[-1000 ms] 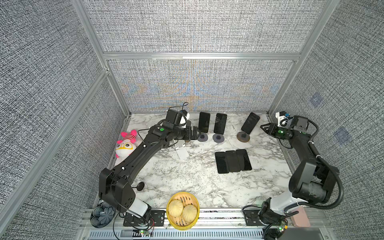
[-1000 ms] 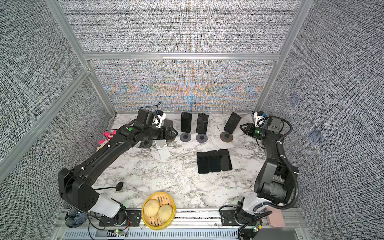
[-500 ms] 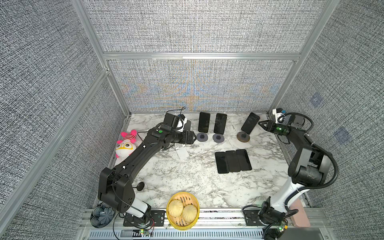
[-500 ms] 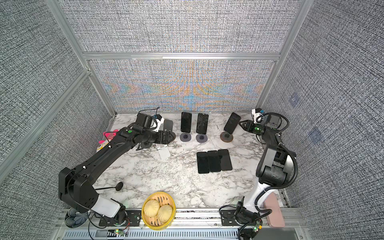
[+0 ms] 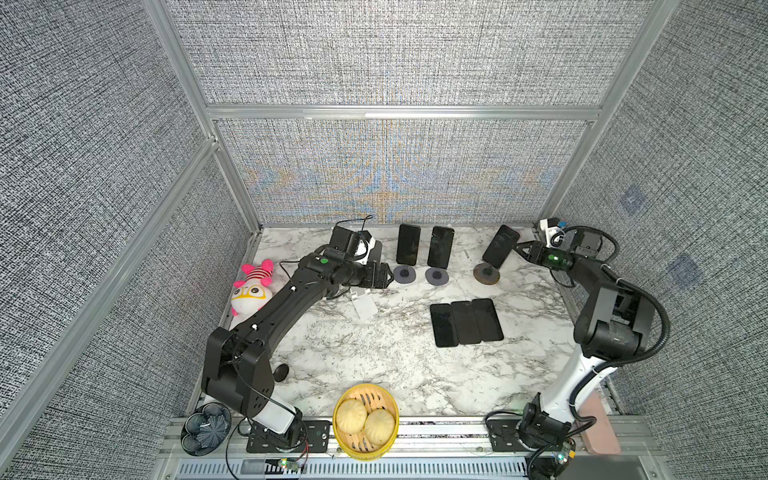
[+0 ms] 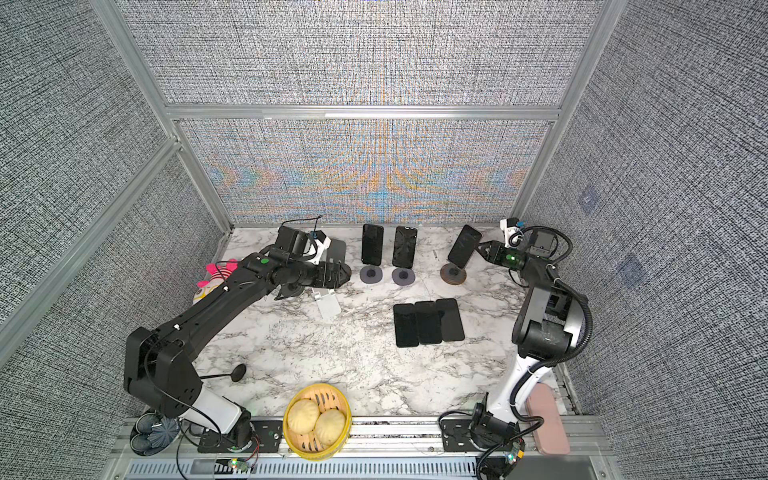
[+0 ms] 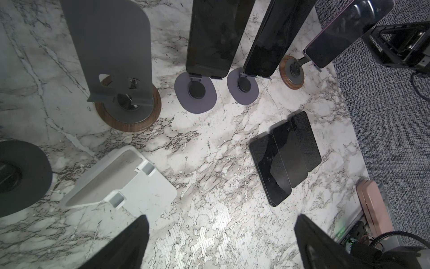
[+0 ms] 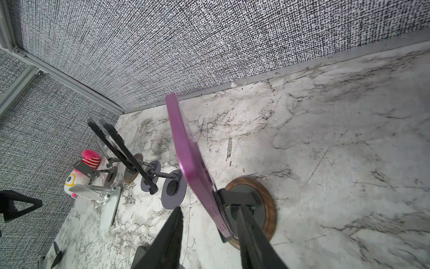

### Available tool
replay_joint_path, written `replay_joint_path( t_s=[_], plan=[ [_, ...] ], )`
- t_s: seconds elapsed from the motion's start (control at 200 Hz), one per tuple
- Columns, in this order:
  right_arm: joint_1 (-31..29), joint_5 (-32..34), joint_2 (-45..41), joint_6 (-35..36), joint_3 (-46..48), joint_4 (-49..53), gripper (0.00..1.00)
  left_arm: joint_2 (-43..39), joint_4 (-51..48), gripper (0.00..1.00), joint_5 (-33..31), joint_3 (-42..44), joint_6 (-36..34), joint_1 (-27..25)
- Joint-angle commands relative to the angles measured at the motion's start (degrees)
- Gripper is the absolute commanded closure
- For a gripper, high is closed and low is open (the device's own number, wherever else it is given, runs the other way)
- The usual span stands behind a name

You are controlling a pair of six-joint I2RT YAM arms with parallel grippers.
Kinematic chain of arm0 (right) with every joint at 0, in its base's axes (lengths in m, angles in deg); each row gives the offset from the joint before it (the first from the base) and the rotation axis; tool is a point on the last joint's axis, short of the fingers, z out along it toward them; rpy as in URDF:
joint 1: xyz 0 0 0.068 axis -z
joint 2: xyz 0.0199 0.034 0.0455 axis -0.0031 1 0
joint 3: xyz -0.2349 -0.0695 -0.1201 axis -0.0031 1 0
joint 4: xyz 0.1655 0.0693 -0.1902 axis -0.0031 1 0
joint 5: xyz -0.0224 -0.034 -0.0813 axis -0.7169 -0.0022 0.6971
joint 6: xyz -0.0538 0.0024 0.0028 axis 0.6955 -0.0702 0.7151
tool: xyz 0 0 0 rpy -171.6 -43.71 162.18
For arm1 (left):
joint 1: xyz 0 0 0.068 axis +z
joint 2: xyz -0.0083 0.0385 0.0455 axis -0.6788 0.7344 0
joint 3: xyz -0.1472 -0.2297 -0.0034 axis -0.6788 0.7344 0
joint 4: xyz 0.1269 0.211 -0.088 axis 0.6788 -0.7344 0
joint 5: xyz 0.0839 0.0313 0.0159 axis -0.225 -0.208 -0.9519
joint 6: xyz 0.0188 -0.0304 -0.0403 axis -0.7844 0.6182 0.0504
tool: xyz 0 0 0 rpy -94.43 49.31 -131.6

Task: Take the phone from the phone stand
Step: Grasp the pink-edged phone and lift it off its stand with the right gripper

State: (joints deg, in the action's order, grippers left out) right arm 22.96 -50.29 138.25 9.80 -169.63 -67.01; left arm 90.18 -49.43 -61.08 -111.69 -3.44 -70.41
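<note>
Grasp stage, by the look of it. Right gripper (image 8: 209, 209) set at the purple phone (image 8: 189, 151), one finger on each side of its lower end. Jaws partly apart, a gap showing between one finger and the phone, so nothing clamped yet. Phone leaning back in the wooden-based stand (image 8: 267, 200), at the right rear of the marble table (image 5: 374, 353), close to the side wall.

Next move, as a guess: pinch both faces squarely, then lift up and clear of the cradle's lip rather than pull sideways. Otherwise a fair chance of dragging or tipping the stand. Little room behind, with the wall so near.

Left gripper (image 7: 221, 216) spread wide and empty, hovering above the white stand (image 7: 130, 184), well apart from the target.

Nearby: two black phones on grey stands (image 5: 424, 247) in a row beside the target, and three phones lying flat (image 5: 466, 322) in front, crowding any set-down spot. Plush toy (image 5: 253, 286) and bun steamer (image 5: 365, 422) well out of the way.
</note>
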Motion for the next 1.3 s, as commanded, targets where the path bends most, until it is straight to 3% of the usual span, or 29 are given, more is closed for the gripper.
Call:
replay_joint_path(
  t_s=[0.0,0.345,0.8,1.291],
  plan=[
    [-0.45,-1.33,0.7,-1.79,-0.54,-3.39,0.61,0.13,-0.38,0.01,0.32,-0.33,0.14,0.1],
    [-1.62,-0.33,1.8,-3.98,-0.87,-6.47,0.69,0.39,-0.15,0.01,1.28,-0.37,0.42,0.17],
    [-2.13,1.21,1.87,-3.81,-1.64,-5.7,0.89,0.47,0.32,0.01,2.24,-0.1,1.11,0.29],
    [-2.31,1.17,-2.01,-1.95,-1.55,-1.18,0.95,-0.96,0.32,0.01,1.41,-0.02,0.7,0.32]
  ],
)
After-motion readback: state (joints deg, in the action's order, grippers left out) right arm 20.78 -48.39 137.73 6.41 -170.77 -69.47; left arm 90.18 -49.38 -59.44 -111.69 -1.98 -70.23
